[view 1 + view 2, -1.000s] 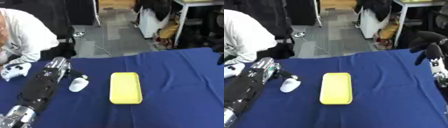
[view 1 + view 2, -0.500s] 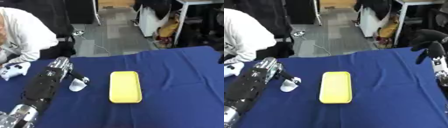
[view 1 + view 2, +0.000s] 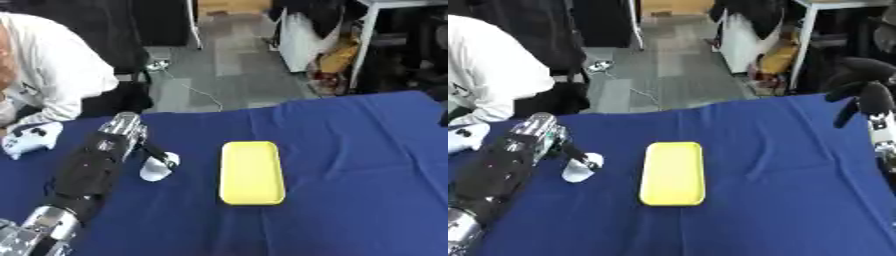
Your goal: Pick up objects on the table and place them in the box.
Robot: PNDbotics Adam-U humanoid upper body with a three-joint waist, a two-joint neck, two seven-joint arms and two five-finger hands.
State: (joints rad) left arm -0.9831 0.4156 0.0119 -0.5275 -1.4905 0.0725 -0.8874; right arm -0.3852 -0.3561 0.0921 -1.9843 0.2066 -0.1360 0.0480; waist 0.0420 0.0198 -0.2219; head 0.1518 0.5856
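Observation:
A flat yellow rectangular box (image 3: 251, 172) lies in the middle of the blue table cloth (image 3: 350, 165), long side pointing away from me. A small white object (image 3: 157, 167) sits to its left. My left hand (image 3: 122, 134) comes in from the lower left, back upward, right beside the white object and touching it. What it does underneath is hidden. My right hand (image 3: 866, 92) hangs raised at the right edge, above the cloth, fingers relaxed and holding nothing.
A person in a white top leans in at the far left, by a white controller (image 3: 31, 141) on the table's left edge. Beyond the table's far edge are grey floor, cables and cluttered furniture.
My right hand has stayed still at the right edge. The left hand, the white object and the yellow box stay where they were.

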